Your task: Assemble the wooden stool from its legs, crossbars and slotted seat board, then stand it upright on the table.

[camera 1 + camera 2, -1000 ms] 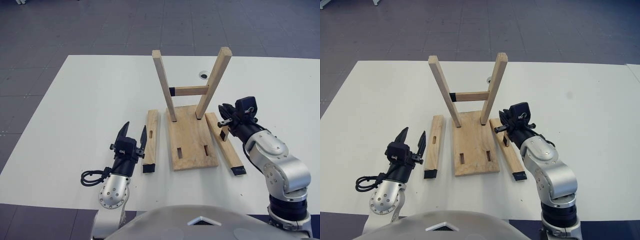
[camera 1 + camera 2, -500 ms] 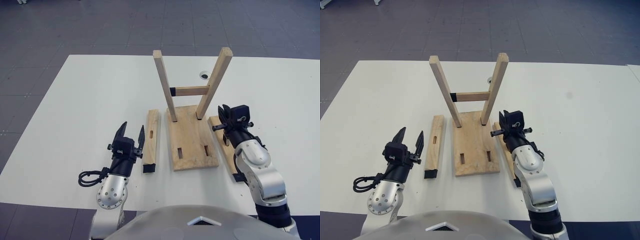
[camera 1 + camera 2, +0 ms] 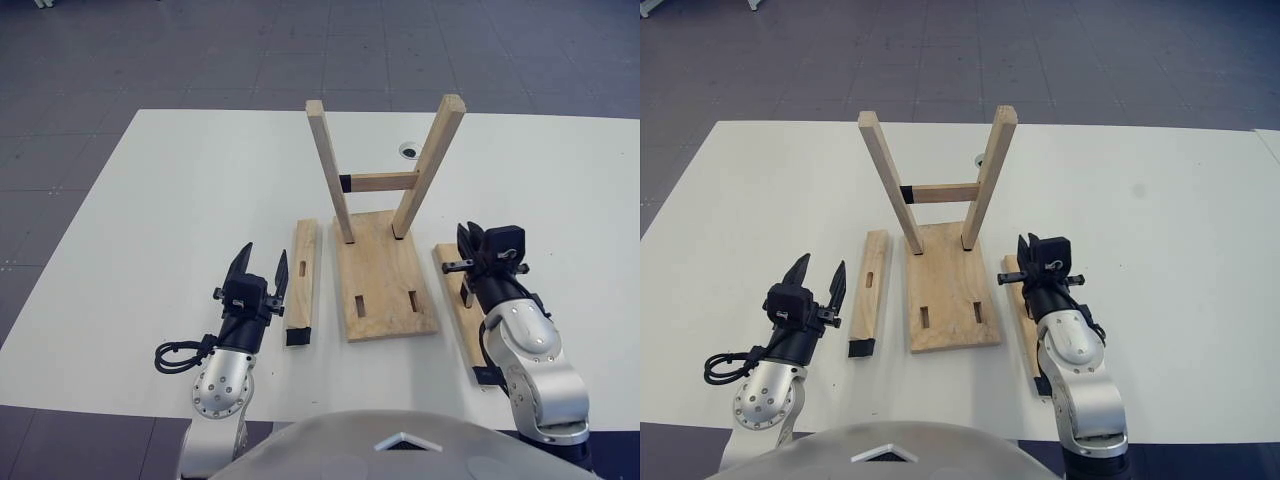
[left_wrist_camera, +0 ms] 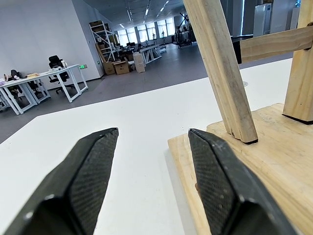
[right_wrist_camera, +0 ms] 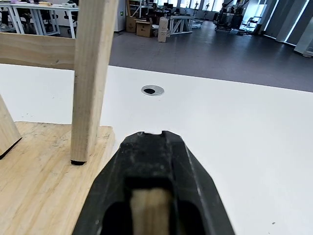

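Outward from the seat board (image 3: 385, 280), the right gripper (image 3: 474, 242) has dragged the loose leg (image 3: 452, 290) whose upright crossbar it pinches. That leg lies lengthwise beside the board, and the left gripper (image 3: 265, 260) is spread.

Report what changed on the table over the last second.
The right pincer, shut on the crossbar standing in the right loose leg, dragged it away from the seat board, rightward and toward the robot; the leg now lies clear of the board instead of slanting close to it. The left pincer, open beside the left loose leg, the board, and the standing legs with their crossbar stayed put.
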`<state>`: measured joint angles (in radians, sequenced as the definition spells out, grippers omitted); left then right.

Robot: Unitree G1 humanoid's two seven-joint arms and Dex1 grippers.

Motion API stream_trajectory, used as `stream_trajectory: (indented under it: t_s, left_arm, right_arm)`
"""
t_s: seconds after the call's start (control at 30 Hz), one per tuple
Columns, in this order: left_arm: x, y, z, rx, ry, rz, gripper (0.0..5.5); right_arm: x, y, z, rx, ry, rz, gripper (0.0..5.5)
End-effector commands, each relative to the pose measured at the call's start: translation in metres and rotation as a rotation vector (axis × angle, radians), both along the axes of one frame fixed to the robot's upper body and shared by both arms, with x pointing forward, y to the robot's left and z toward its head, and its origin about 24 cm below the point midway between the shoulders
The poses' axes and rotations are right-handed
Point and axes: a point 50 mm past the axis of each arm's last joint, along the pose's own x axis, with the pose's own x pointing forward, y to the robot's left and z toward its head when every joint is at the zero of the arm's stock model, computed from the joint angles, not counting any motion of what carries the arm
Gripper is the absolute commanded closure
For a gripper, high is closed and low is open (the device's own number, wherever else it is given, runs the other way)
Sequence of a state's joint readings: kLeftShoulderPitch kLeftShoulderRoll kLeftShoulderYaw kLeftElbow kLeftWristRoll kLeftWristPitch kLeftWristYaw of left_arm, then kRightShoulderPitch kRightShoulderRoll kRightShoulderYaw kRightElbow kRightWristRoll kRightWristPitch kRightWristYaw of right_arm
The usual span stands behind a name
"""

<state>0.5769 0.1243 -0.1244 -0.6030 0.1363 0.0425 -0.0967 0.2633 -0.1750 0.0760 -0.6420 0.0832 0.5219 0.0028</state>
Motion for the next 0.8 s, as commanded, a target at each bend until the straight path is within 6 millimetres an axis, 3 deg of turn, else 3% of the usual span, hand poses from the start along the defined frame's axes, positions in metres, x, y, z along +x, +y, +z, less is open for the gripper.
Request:
stream_trajectory:
  t_s: [0.03, 0.43, 0.7, 0.8]
  left_arm:
    - [0.001, 0.000, 0.000, 0.007, 0.006, -0.003, 2.85]
    - [0.001, -0.001, -0.001, 0.007, 0.011, -0.010, 2.85]
    - [0.001, -0.002, -0.001, 0.005, 0.011, -0.012, 2.85]
    - [0.002, -0.002, -0.001, 0.006, 0.010, -0.012, 2.85]
  right_arm:
    - [0.009, -0.014, -0.006, -0.020, -0.010, -0.085, 5.08]
    - [0.059, -0.035, 0.001, -0.066, -0.114, -0.134, 5.08]
    - [0.054, -0.034, 0.017, -0.072, -0.185, -0.118, 5.08]
    - [0.051, -0.035, 0.019, -0.072, -0.194, -0.109, 4.37]
